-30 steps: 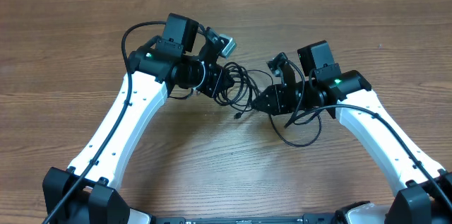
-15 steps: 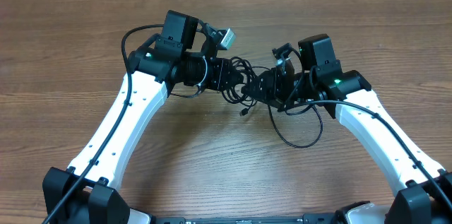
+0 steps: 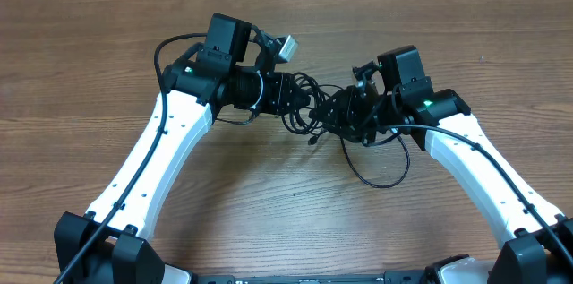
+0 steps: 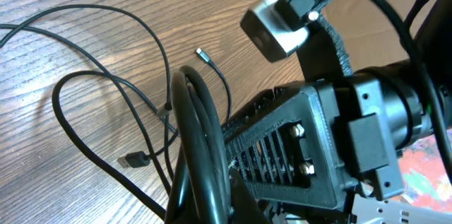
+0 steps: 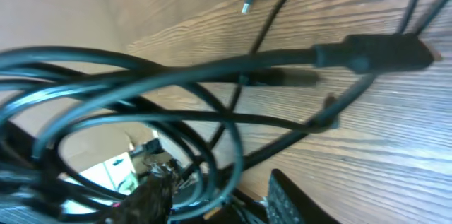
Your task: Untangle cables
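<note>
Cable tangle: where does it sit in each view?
Overhead: cable tangle at centre, slightly above the middle.
Left wrist: thick bundle at bottom centre, thin loops spreading left.
Right wrist: close up, fills most of the frame.
Shared landmark: the wood table.

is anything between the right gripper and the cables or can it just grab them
Nothing visible stands in the way. The right gripper is right up against the cables, jaws apart, and its wrist view shows cords crossing just in front of them. The left gripper grips the same tangle from the other side.
</note>
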